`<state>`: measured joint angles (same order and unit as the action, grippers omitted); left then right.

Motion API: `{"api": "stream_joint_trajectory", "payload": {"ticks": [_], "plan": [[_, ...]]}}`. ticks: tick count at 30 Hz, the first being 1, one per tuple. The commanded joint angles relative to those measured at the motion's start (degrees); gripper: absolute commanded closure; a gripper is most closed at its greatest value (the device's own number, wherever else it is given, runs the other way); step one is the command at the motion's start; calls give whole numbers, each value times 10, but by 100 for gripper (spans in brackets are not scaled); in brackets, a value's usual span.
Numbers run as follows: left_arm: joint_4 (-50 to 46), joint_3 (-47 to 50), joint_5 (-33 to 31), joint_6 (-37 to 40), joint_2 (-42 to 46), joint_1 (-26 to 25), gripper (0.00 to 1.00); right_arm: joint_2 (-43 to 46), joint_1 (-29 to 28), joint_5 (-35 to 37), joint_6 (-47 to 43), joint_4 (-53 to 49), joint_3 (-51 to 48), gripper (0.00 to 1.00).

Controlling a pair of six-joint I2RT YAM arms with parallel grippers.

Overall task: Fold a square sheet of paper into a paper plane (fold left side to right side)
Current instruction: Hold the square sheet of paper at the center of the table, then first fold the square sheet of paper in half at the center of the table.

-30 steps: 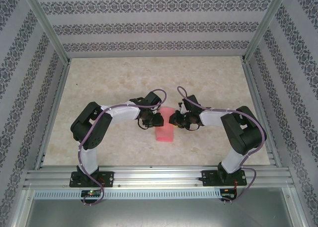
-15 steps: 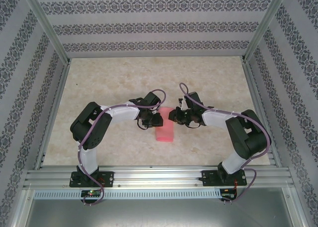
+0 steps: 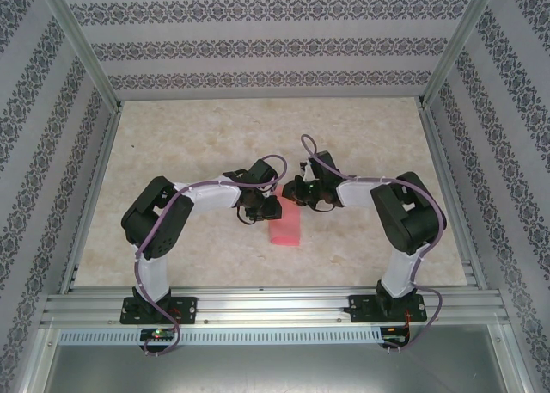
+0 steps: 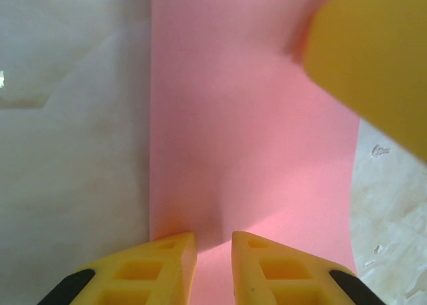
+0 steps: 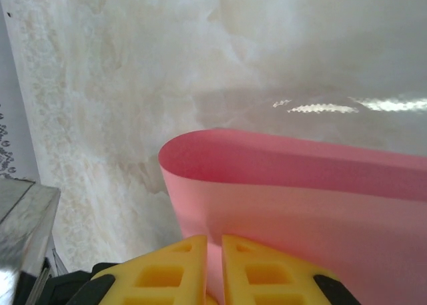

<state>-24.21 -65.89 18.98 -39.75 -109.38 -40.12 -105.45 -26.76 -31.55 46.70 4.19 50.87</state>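
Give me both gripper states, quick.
Left gripper: jaws part open at the edge of the square sheet of paper.
Right gripper: jaws shut on the same sheet's curled-over edge.

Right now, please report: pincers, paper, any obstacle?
Left pincer nearly closed at edge of pink paper sheet, grip unclear. Right pincer shut on the sheet, which curls over in a loop. Pincers close together; right finger hangs over the sheet.

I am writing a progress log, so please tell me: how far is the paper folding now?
Done: the square sheet of paper is bent over on itself. In hand: the right gripper seems to pinch it beside a rounded, uncreased loop; the left gripper, nearly closed, sits at its edge. Remaining: pressing a sharp crease, then all later folds; no dart shape yet.
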Motion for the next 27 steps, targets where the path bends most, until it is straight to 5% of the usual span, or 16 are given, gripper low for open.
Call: {"api": "stream_joint_trajectory", "payload": {"ticks": [1, 27], "plan": [[7, 21, -9, 15, -17, 3, 75, -22, -7, 9, 6, 10, 16, 85], [83, 142, 60, 54, 80, -12, 75, -65, -8, 54, -21, -65, 31, 85]]}}
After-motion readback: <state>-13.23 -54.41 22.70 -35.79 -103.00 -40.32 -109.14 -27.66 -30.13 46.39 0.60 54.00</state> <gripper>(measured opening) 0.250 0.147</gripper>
